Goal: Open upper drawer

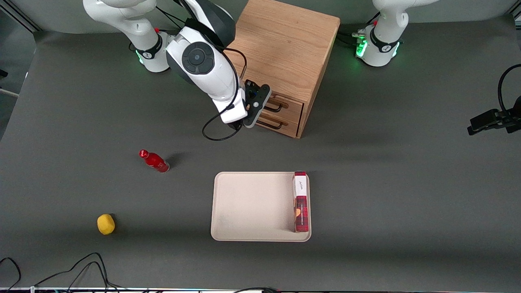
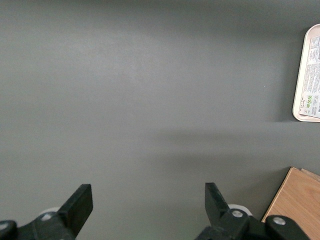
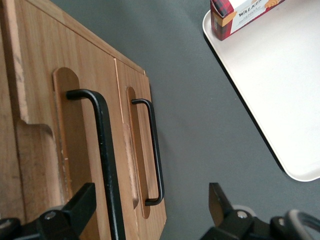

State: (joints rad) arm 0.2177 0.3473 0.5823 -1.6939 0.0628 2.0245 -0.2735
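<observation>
The oak cabinet (image 1: pixel 285 44) has two drawers, both shut flush. The upper drawer (image 1: pixel 290 106) carries a thin black bar handle (image 1: pixel 276 108), and the matching lower drawer (image 1: pixel 285 125) sits just beneath it. My right gripper (image 1: pixel 260 106) hovers directly in front of the drawer fronts at the working arm's end of them. In the right wrist view the gripper (image 3: pixel 150 195) is open. The upper drawer's handle (image 3: pixel 103 150) runs between its fingers, close beside one finger (image 3: pixel 82 200) and not touched. The lower drawer's handle (image 3: pixel 156 150) lies farther off.
A beige tray (image 1: pixel 248 203) lies nearer the front camera than the cabinet, with a red biscuit box (image 1: pixel 300 201) along one edge; both show in the right wrist view, tray (image 3: pixel 280 100) and box (image 3: pixel 240 15). A red bottle (image 1: pixel 154 161) and a yellow object (image 1: pixel 106 224) lie toward the working arm's end.
</observation>
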